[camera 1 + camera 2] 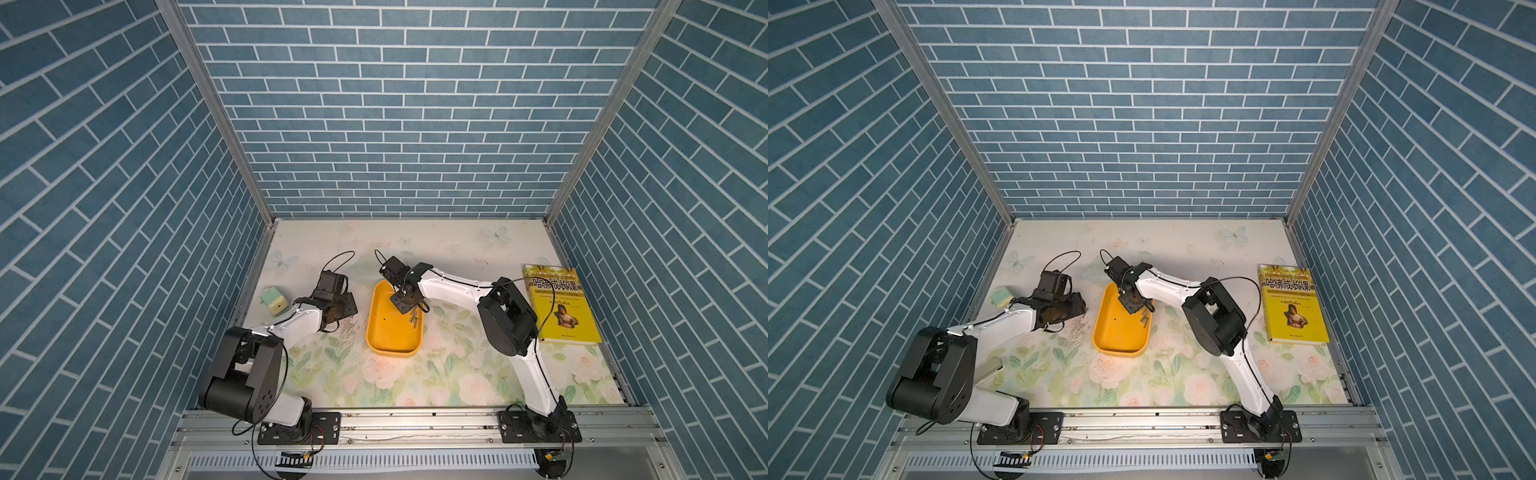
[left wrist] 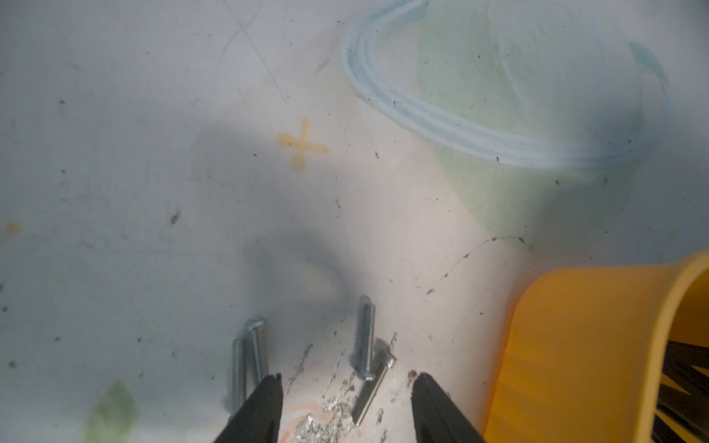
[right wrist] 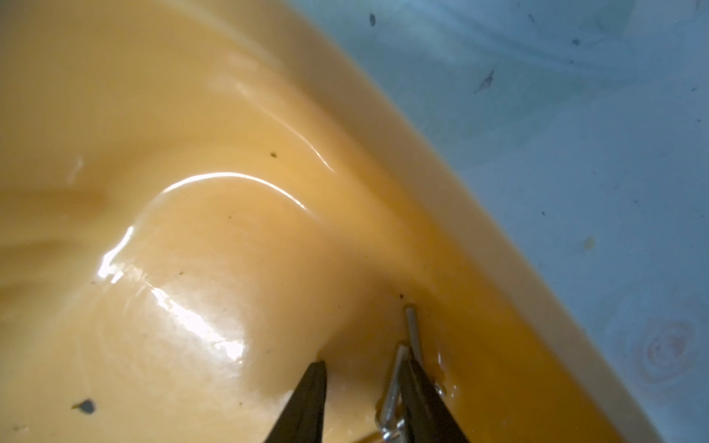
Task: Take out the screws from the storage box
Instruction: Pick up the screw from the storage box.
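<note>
Downward, right pincer (image 3: 362,363) inside storage box (image 1: 384,332)

The box (image 3: 230,191) is smooth, glossy yellow-orange plastic, streaked with bright reflected light. The screws (image 2: 364,337) are silver-grey metal with finely threaded shafts and a dull shine. The mat (image 2: 153,172) beneath them looks matt and printed, scuffed and flecked with dark grit. The book (image 1: 561,307) has a smooth paper cover. The rail (image 1: 415,424) along the front is bare, pale metal.
</note>
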You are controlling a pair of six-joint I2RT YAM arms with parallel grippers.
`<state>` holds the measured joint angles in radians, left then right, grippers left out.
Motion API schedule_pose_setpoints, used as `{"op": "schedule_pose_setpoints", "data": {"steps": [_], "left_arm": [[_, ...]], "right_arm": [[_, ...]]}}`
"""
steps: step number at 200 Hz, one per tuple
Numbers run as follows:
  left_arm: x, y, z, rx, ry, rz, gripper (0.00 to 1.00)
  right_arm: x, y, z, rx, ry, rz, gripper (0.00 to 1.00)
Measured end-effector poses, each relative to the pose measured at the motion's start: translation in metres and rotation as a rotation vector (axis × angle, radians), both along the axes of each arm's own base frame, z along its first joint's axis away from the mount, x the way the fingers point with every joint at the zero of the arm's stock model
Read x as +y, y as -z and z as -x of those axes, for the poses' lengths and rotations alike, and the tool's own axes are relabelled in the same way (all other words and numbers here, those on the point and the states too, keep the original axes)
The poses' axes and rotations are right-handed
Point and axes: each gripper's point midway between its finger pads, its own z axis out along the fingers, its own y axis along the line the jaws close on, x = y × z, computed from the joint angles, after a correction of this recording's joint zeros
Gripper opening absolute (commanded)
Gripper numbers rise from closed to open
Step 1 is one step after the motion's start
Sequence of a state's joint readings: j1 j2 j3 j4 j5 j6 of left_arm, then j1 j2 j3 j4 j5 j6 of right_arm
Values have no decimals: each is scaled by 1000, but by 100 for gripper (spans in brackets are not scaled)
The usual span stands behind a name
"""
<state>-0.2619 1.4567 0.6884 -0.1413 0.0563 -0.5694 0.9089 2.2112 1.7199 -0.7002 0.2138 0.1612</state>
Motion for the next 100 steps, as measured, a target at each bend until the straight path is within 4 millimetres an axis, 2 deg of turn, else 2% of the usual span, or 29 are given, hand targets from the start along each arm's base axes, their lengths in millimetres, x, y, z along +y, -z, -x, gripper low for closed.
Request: {"op": "schedule_pose_setpoints", "data": {"steps": [100], "left_arm": [[-3,-2,1,-1,11,17,58]], "right_arm": [[-2,3,6,37,14,-7,37]]}}
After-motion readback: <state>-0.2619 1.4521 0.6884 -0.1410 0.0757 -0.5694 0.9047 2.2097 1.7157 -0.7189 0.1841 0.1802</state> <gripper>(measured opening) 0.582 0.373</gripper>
